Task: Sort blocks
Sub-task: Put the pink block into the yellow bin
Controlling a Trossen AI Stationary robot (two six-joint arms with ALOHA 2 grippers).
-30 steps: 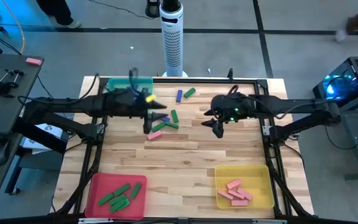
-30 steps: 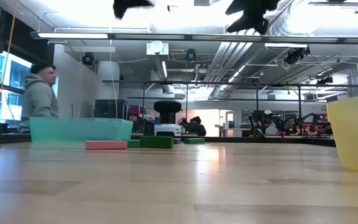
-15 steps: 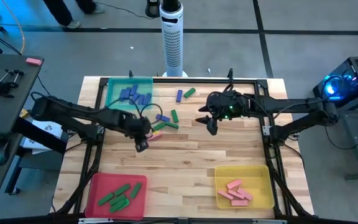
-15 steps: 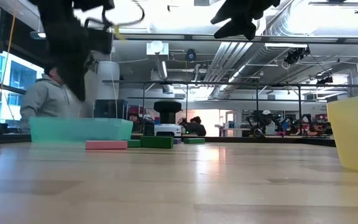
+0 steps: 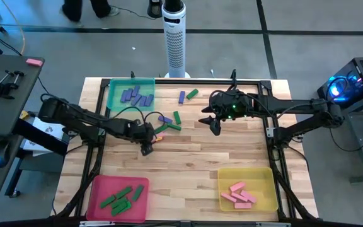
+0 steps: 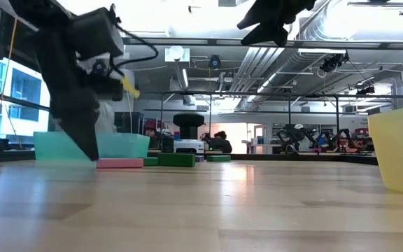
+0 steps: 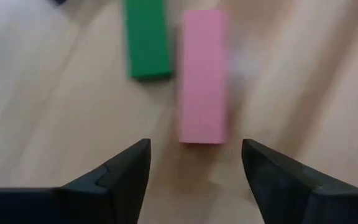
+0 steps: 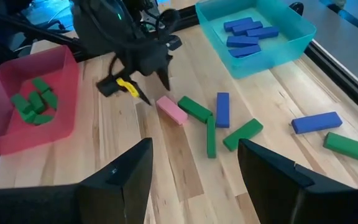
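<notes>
**Ana:** Claw on the left [image 5: 146, 149] is down near the table [image 5: 188, 161], spread wide with nothing between its fingers, and the pink block [image 7: 202, 76] lies flat just ahead of the gap, a green block [image 7: 146, 38] beside it.

**Ben:** A second ago that arm was up by the teal tray [image 5: 114, 99], at about eleven o'clock on the table. Now it has swung to the loose cluster just left of centre and dropped, and its fingers have widened on the way.

**Ana:** So I judge the blue drop done and a pink pick beginning. Blue blocks [image 5: 136, 96] sit in the teal tray, green ones in the red tray [image 5: 96, 189] at seven o'clock, pink ones in the yellow tray [image 5: 266, 180] at five.

**Ben:** And the right claw [image 5: 213, 127]?

**Ana:** Open and empty, hovering right of centre toward one o'clock; it has slid only slightly toward the far edge since the earlier frame. Loose blocks near twelve o'clock are unmoved.
</notes>
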